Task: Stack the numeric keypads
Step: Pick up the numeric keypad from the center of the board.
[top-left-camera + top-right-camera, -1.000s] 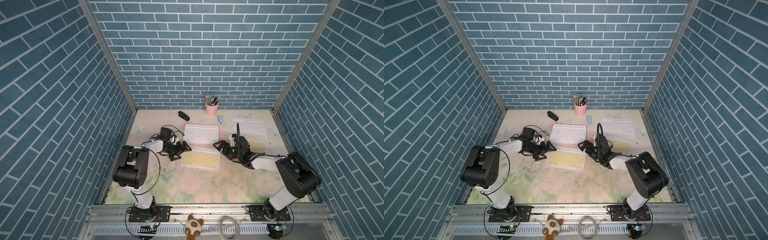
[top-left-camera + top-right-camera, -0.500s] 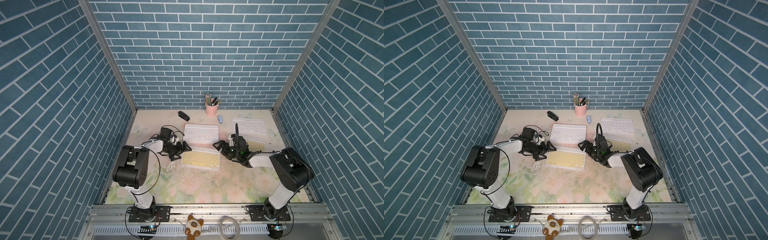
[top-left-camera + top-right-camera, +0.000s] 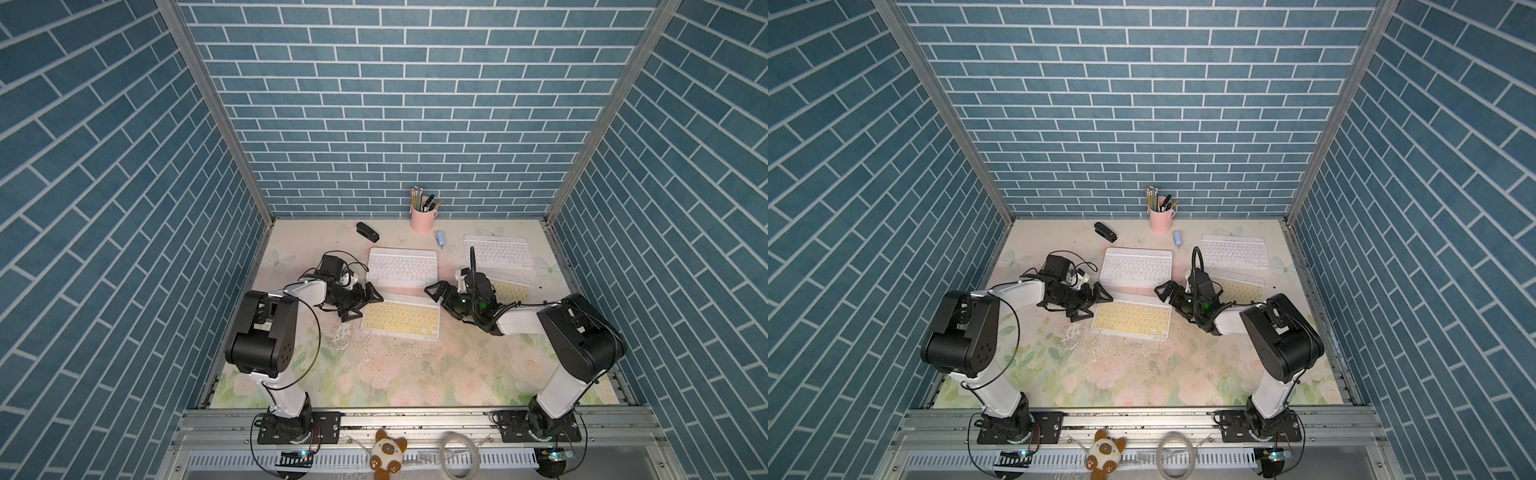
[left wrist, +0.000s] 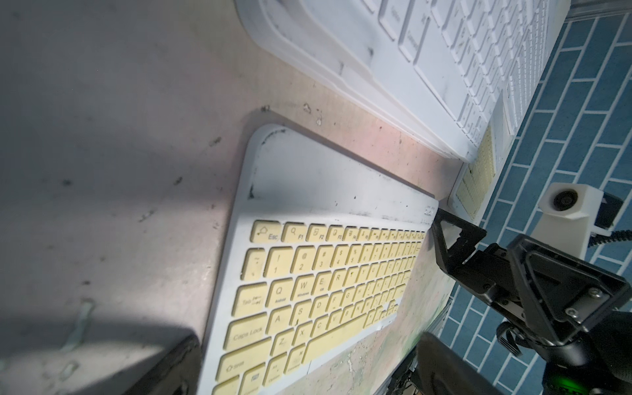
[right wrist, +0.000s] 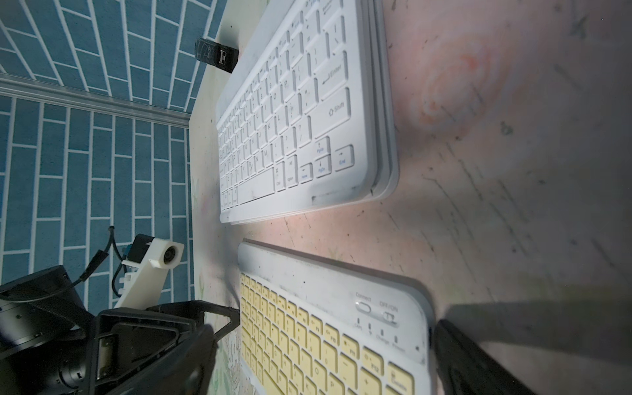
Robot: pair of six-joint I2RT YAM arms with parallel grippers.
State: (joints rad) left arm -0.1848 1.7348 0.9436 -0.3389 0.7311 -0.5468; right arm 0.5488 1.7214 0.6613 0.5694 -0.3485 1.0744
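Left claw (image 3: 363, 308): spread at yellow keypad's (image 3: 401, 319) left edge.
Right claw (image 3: 438, 300): spread, by its right corner.
Other yellow keypad (image 3: 513, 293): partly hidden behind right arm (image 3: 519, 322).

Teal-blue walls (image 3: 395, 104), white brick lines. The table mat (image 3: 374, 374) is pale, with pink roses and green leaves. At six o'clock the yellow keyboard (image 3: 401, 318), white-framed; at twelve the white keyboard (image 3: 402, 268). Pink pencil cup (image 3: 422, 219), black stapler (image 3: 368, 232), light-blue stick (image 3: 441, 240).

Left arm (image 3: 305, 291), right arm (image 3: 523, 322): white links, black joints, looping black cables. Left pincer (image 3: 363, 307), right pincer (image 3: 436, 300): black, triangular cut-outs.
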